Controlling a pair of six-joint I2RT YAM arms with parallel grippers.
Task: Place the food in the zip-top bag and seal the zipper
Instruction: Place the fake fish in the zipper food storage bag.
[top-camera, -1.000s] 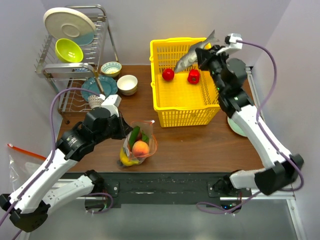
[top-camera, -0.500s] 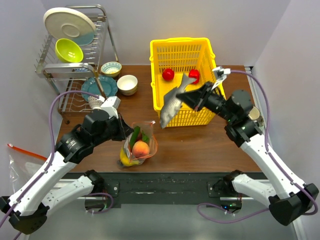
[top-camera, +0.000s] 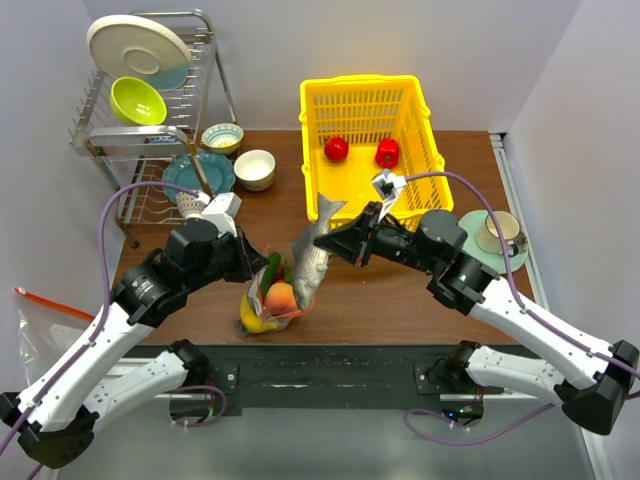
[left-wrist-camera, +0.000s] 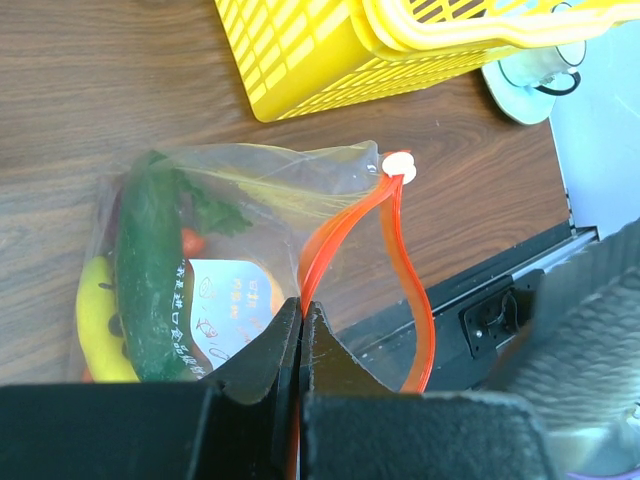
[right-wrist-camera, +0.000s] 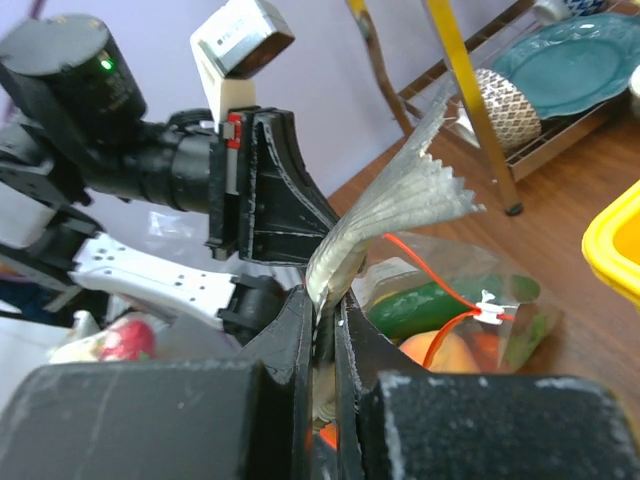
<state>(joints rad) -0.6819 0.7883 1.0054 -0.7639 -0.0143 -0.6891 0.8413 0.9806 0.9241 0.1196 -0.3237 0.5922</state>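
Observation:
The zip-top bag (top-camera: 262, 303) lies on the table's near left part, mouth up toward the basket. Inside it I see a peach (top-camera: 281, 297), a banana (top-camera: 249, 320) and a green cucumber (left-wrist-camera: 150, 260). My left gripper (left-wrist-camera: 301, 310) is shut on the red-orange zipper (left-wrist-camera: 392, 250) at the bag's mouth, whose white end piece (left-wrist-camera: 398, 164) sits at the far corner. My right gripper (right-wrist-camera: 325, 310) is shut on a grey fish-shaped food piece (top-camera: 312, 258), which hangs tail up right over the bag's mouth. A red apple (top-camera: 336, 149) and a red pepper (top-camera: 387, 152) lie in the yellow basket (top-camera: 365, 228).
A dish rack (top-camera: 150, 130) with a plate and a green bowl stands at the back left, with two small bowls (top-camera: 240, 155) and a teal plate beside it. A cup on a saucer (top-camera: 497, 233) sits at the right edge. Another flat clear bag (top-camera: 35, 310) lies off the table's left side.
My right arm has carried the grey fish from above the basket's far right corner down and left to the bag's mouth. The left arm and bag have stayed put.

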